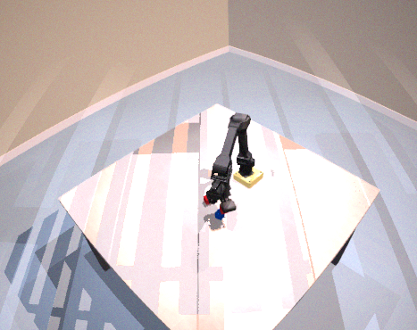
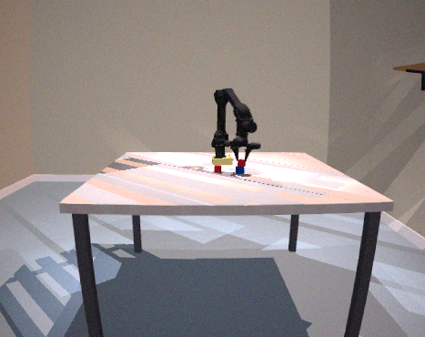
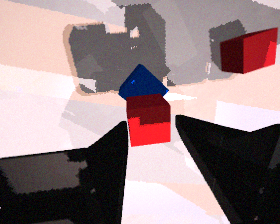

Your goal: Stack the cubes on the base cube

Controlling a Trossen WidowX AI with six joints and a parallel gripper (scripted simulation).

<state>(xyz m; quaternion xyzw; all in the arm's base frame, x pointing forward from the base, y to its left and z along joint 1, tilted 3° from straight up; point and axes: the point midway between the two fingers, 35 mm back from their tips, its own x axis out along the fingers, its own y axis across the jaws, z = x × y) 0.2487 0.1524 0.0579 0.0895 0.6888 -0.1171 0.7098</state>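
The blue base cube (image 1: 219, 215) (image 2: 240, 170) (image 3: 141, 82) stands on the table, a corner of it showing past the upper red cube in the wrist view. One red cube (image 2: 241, 162) (image 3: 149, 132) sits on top of it, looks level and covers the near part of its top. The exact overlap is hidden. My gripper (image 2: 242, 159) (image 3: 151, 122) is open around this red cube, with a clear gap at the right finger and a thin one at the left. The other red cube (image 1: 206, 200) (image 2: 217, 168) (image 3: 259, 52) lies on the table, apart from the base cube.
The arm's yellow mounting base (image 1: 248, 177) (image 2: 222, 160) stands on the table (image 1: 140, 250) (image 2: 170, 196) behind the cubes. Dark shadows and light stripes cross the table top. A wall shelf (image 2: 416, 66) is far off at the right.
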